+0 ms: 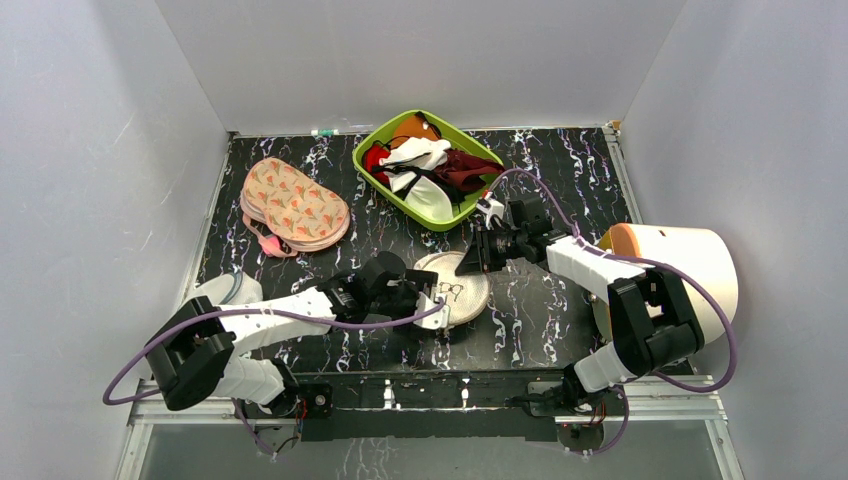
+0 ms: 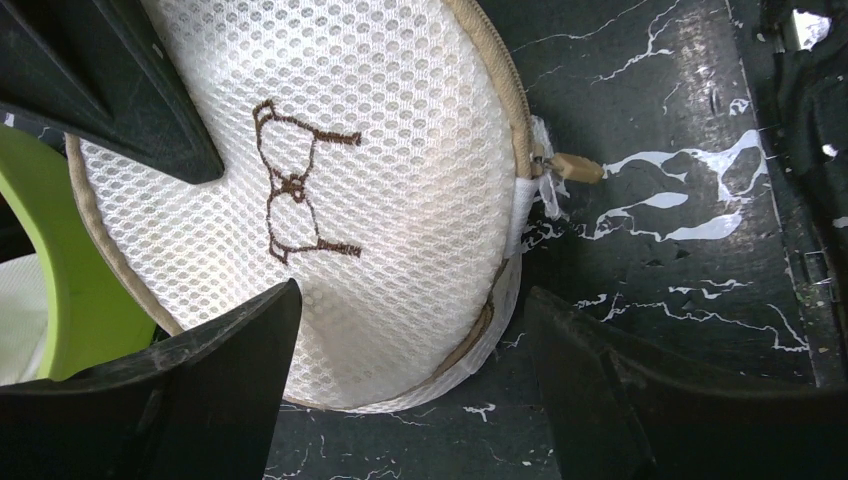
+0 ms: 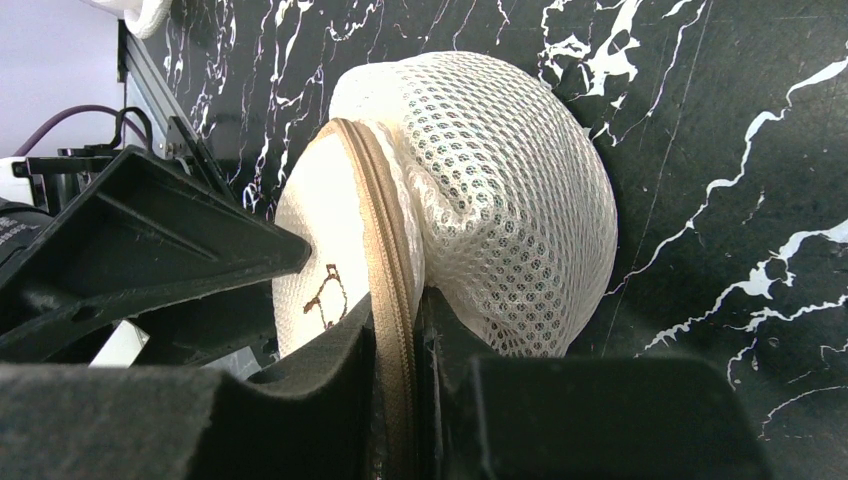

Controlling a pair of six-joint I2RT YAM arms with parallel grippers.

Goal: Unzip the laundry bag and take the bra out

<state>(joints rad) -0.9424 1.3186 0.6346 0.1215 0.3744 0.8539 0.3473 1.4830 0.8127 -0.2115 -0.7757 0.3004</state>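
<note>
**Op:** 2 claws at 1 bag on my screens. Nearest me, the left claw [image 2: 412, 300] is spread wide at the near side of the bag [image 1: 468, 300]. 1 finger is over the mesh lid and the other is out over the table [image 1: 560, 300], short of the zip pull [image 2: 575, 168].

**Desk:** Gripping anything?

**Op:** No, the fingers stand well apart. I can't tell if either touches the mesh.

**Desk:** Where's the bag?

**Op:** Mid-table between the 2 arms, lid up in the top view, with the brown glasses mark [image 2: 295, 190] showing.

**Desk:** And the right?

**Op:** The right claw [image 3: 398, 310] is pinched together on the bag's far rim, with the tan zip tape between its pads. The zip is shut there, and the mesh bulges beside it.

**Desk:** Around it?

**Op:** A white tub [image 1: 680, 265] lies on its side by my right arm. The green bin [image 1: 362, 160] of garments is near the bag, behind it. The peach case [image 1: 295, 205] is far left, well apart.
</note>
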